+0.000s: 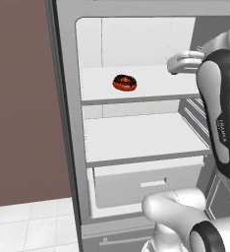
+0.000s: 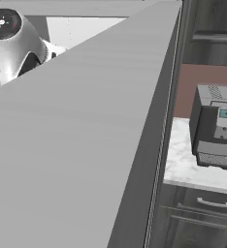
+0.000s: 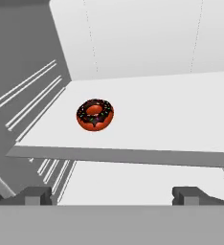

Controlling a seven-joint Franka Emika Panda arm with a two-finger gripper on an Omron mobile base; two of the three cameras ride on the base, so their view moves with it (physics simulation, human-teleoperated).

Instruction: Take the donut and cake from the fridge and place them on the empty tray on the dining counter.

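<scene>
A broad silver-grey slab, the open door of the fridge [image 2: 76, 145], runs slantwise across most of the right base view — its dark edge drops from the upper right toward the bottom centre. Above it at upper left sits a white arm joint [image 2: 11, 46] with a round dark cap, a strip of the white interior behind it. To the right, past the door, a dark grey coffee machine [image 2: 215, 127] stands on a white counter [image 2: 183, 167] — below is a dark drawer [image 2: 202, 208] with a pale handle, above a brown wall and dark cabinet [image 2: 210, 29].
</scene>
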